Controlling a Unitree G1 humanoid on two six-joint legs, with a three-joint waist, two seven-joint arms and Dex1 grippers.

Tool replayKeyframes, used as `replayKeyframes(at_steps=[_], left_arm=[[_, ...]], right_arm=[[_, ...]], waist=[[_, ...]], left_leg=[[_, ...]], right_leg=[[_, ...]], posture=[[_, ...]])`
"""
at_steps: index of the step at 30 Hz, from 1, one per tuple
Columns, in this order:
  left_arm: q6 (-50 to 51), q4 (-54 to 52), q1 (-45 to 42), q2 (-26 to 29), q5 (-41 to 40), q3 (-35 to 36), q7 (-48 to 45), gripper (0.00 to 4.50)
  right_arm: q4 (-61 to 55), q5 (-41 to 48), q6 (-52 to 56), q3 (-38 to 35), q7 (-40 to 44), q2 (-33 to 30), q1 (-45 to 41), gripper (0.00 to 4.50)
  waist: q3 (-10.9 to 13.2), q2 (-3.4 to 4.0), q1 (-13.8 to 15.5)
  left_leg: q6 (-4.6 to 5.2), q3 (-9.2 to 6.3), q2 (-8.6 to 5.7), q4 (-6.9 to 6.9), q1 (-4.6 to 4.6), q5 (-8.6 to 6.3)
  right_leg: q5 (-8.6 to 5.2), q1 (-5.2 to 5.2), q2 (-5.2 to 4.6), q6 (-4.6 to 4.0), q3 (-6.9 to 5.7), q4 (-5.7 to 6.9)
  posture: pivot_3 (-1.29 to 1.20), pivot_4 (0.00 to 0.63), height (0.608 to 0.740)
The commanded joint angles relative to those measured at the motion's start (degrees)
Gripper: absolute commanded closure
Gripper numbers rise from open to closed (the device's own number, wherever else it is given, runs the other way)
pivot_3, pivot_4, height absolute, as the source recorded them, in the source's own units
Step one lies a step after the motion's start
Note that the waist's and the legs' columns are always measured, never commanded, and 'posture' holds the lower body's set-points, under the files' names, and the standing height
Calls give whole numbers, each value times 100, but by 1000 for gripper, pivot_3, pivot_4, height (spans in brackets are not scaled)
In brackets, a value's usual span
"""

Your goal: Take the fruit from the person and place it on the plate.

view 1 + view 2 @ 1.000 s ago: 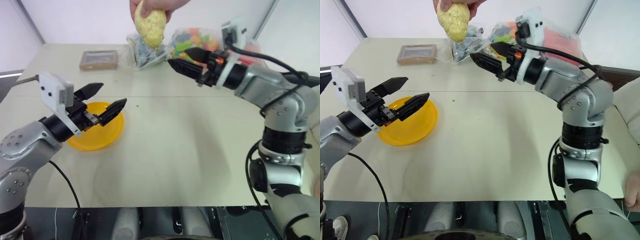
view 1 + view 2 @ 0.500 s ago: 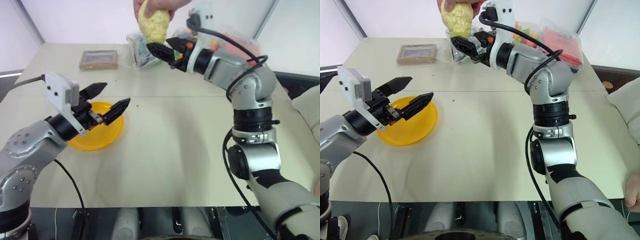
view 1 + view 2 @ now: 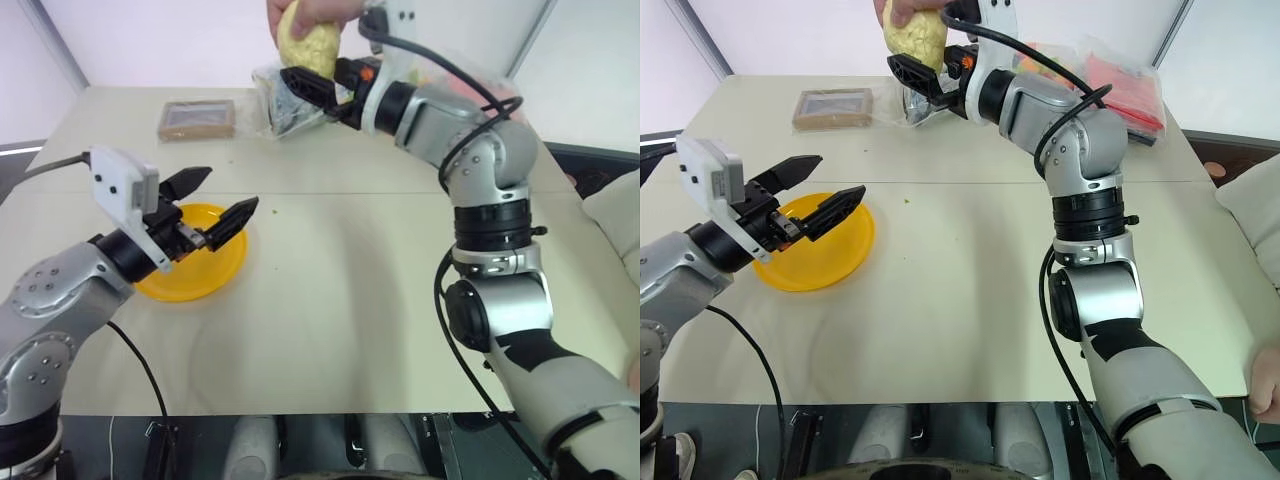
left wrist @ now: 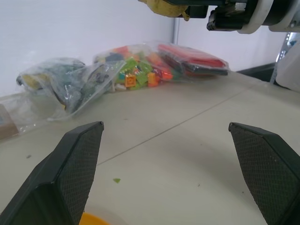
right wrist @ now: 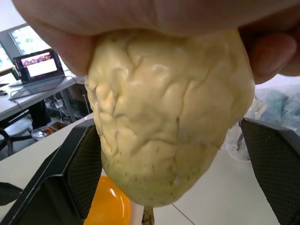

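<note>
Fruit (image 5: 168, 126) up over the table's (image 3: 400, 300) far edge, pinched from above in the person's hand (image 3: 305, 12), between the right gripper's (image 5: 178, 164) two fingers. Fingers spread either side of it, one close against the skin, the other apart from it; no clamp visible. Left gripper (image 3: 210, 205) above the plate (image 3: 215, 275), fingers wide open, holding nothing.
</note>
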Motion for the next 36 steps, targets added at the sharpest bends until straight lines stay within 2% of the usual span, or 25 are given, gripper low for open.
replayKeyframes(at_steps=[1,3,4,11,18,24,28,36], left_arm=[[-154,-69,-96,-23,83,52,-32,0],[-149,-61,-111,-35,109,49,-42,0],[-145,-58,-115,-42,122,48,-51,0],[-146,-38,-46,-46,225,183,-25,0],[9,-229,474,62,246,667,154,0],[137,-526,917,110,150,1094,512,0],[247,-829,1293,92,13,1420,768,0],[332,-1249,1907,162,-272,2079,1162,0]], right_arm=[[-79,-44,-178,-132,-20,35,-221,1312],[-85,-57,-180,-137,-20,50,-228,2239],[-94,-52,-173,-137,-8,54,-228,2294],[-208,-115,-104,-61,6,39,-119,2294],[-601,-291,45,505,30,348,680,2294],[-486,-721,-287,1424,341,833,1435,2294],[-3,-1063,-747,1900,560,1359,1435,2294],[901,-1616,-1577,2306,822,2203,1279,2294]], waist=[[0,0,6],[0,0,7],[0,0,4],[0,0,-5],[0,0,-27],[1,1,-27],[1,1,-36],[-3,-5,-23]], left_leg=[[0,0,0,0,0,0],[0,0,0,0,0,0],[0,0,0,0,0,0],[0,0,0,-1,0,0],[0,0,3,-6,1,0],[0,-1,3,-8,-1,0],[0,-5,5,-8,-1,0],[-1,-14,2,-9,-1,-1]], right_leg=[[0,0,0,0,0,0],[0,0,-1,0,0,0],[0,0,-1,0,0,-1],[0,-1,0,0,0,-1],[0,-3,0,0,0,-2],[0,-7,-1,0,0,-1],[0,-10,-1,0,0,-1],[0,-8,-7,-2,-1,-3]], posture=[[0,150,731],[0,150,731],[0,150,731],[0,150,731],[0,150,731],[0,150,731],[0,150,731],[0,150,731]])
